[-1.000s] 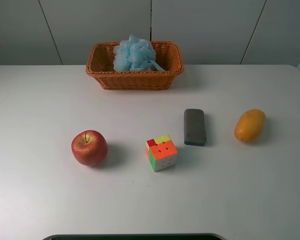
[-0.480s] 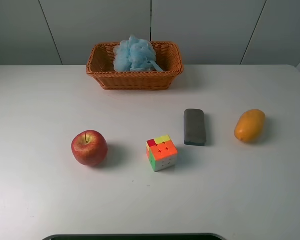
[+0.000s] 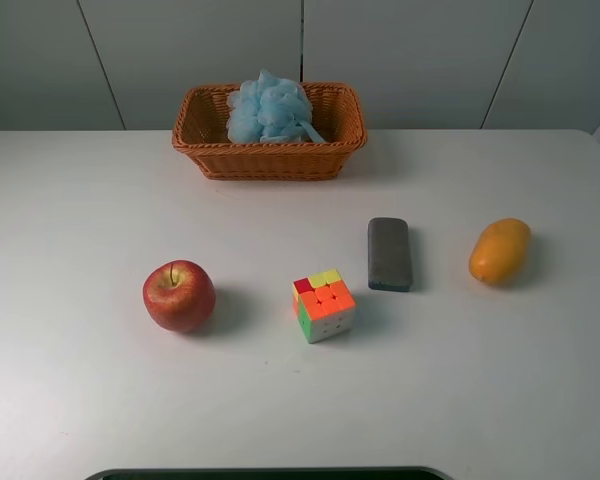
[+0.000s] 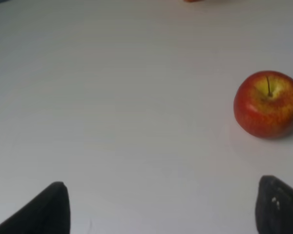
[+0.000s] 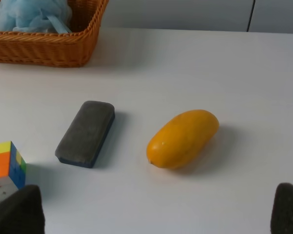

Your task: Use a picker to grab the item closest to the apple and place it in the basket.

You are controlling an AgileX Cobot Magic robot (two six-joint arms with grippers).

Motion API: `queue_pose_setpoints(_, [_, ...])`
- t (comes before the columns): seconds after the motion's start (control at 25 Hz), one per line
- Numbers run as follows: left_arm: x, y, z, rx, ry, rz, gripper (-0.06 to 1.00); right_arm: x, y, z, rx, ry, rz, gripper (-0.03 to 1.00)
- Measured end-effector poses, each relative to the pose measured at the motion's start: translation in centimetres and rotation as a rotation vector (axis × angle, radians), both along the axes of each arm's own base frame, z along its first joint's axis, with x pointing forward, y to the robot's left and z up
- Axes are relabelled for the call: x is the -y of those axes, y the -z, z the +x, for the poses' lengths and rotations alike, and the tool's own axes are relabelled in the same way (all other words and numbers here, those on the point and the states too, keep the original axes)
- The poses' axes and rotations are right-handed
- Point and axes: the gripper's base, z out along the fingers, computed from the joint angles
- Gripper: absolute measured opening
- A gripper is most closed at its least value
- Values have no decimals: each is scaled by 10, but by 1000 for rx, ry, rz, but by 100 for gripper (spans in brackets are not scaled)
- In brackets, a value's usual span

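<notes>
A red apple (image 3: 179,295) sits on the white table at the front left and also shows in the left wrist view (image 4: 267,104). A multicoloured puzzle cube (image 3: 323,305) lies to its right, the closest item to it, and shows at the edge of the right wrist view (image 5: 6,168). A wicker basket (image 3: 270,160) stands at the back centre with a blue bath sponge (image 3: 270,108) in it. My left gripper (image 4: 163,214) is open and empty, short of the apple. My right gripper (image 5: 154,217) is open and empty, short of the mango. Neither arm shows in the exterior view.
A grey eraser block (image 3: 389,253) lies right of the cube, and an orange mango (image 3: 500,250) lies farther right. Both show in the right wrist view, eraser (image 5: 86,132) and mango (image 5: 182,138). A dark edge (image 3: 270,473) runs along the table's front.
</notes>
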Motion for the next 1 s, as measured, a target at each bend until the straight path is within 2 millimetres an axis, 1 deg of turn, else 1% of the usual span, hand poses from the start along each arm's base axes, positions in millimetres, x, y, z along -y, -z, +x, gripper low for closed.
queue_pose_setpoints(0.16, [0, 0, -14, 87, -6, -6, 73, 0, 0, 0, 0, 0, 0, 70])
queue_pose_setpoints(0.24, [0, 0, -17, 108, -9, -8, 73, 0, 0, 0, 0, 0, 0, 70])
queue_pose_setpoints(1.0, [0, 0, -18, 116, -29, -3, 73, 0, 0, 0, 0, 0, 0, 70])
